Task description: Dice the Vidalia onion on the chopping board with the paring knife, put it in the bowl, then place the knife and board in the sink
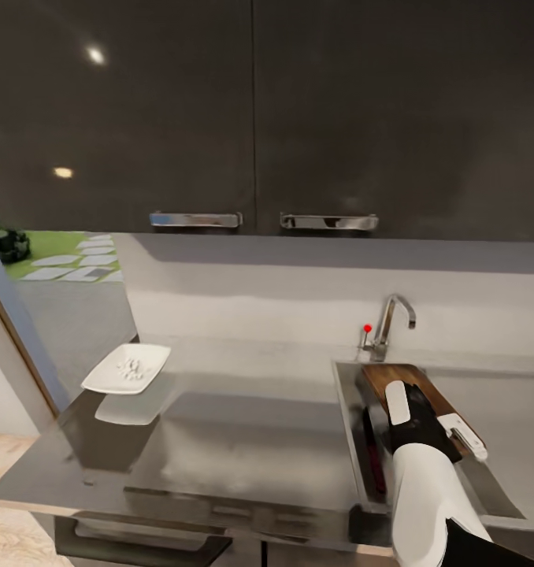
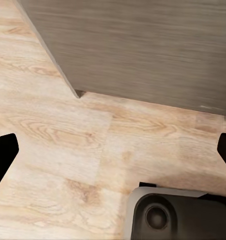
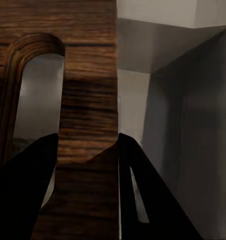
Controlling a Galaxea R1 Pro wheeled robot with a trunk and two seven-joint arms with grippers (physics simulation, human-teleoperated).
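The brown wooden chopping board (image 1: 393, 376) (image 3: 88, 75) sits tilted inside the grey sink (image 1: 503, 409), its far end below the tap. My right gripper (image 1: 415, 394) (image 3: 88, 142) is shut on the board's end beside the slot handle (image 3: 35, 95). A red-orange strip, apparently the paring knife (image 1: 372, 442), lies along the sink's left wall, partly hidden by my arm. The white bowl (image 1: 127, 368) with diced onion (image 1: 133, 367) stands on the countertop (image 1: 243, 425) at the left. My left gripper (image 2: 113, 150) hangs open over the wooden floor. The Vidalia onion as a whole bulb is out of view.
The chrome tap (image 1: 389, 319) with a red dot rises behind the sink. Dark wall cabinets (image 1: 251, 118) with metal handles hang above the worktop. A doorway to a garden opens at the far left. In the left wrist view, a grey cabinet side (image 2: 143, 50) and the robot's base (image 2: 178, 215) border the floor.
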